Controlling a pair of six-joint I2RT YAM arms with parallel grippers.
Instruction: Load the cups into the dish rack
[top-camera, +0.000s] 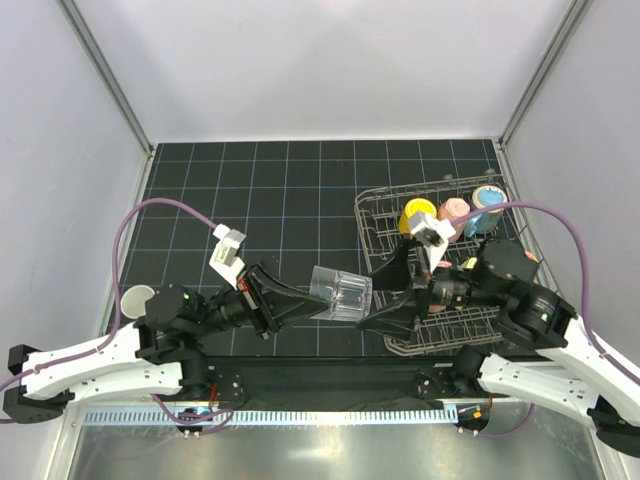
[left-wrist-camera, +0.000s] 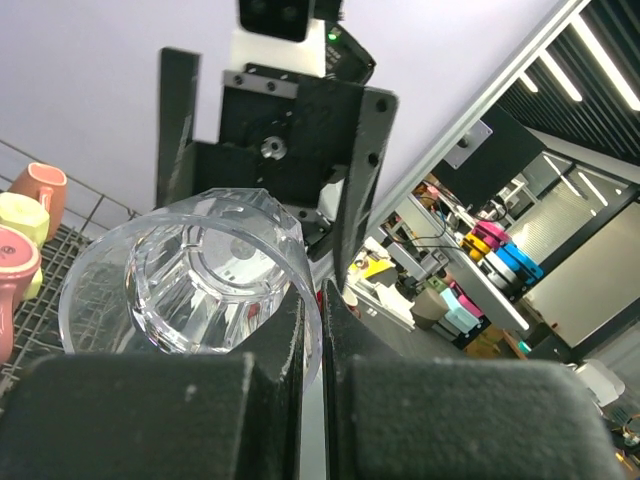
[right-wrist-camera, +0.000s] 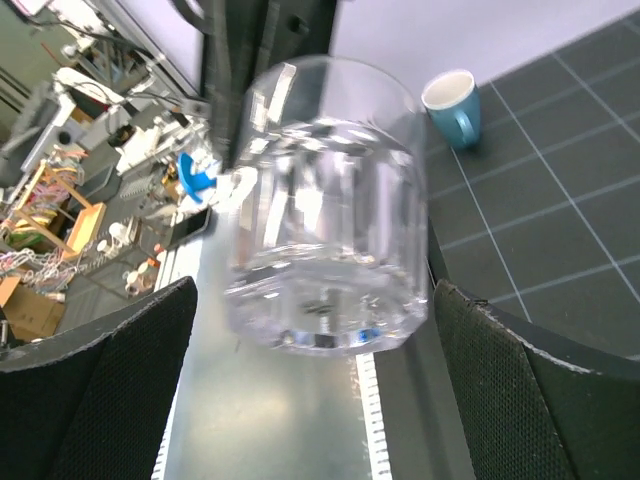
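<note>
Handing the glass (top-camera: 340, 293) over in mid-air looks like the step. The right gripper (top-camera: 385, 300) should close squarely on the base before the left gripper (top-camera: 318, 303) lets go, or the glass drops. Left jaws pinch the glass wall at the rim; right jaws are spread wide either side, not touching. The left arm reaches in from 8 o'clock, the right from 4 o'clock. The dish rack (top-camera: 440, 185), holding mugs (top-camera: 455, 212), sits at 3 o'clock of the glass.

A black mat with a pale grid (top-camera: 280, 190) fills the middle of the top view, white walls (top-camera: 320, 60) stand above it, and a brushed metal ledge (top-camera: 320, 455) runs along the bottom
</note>
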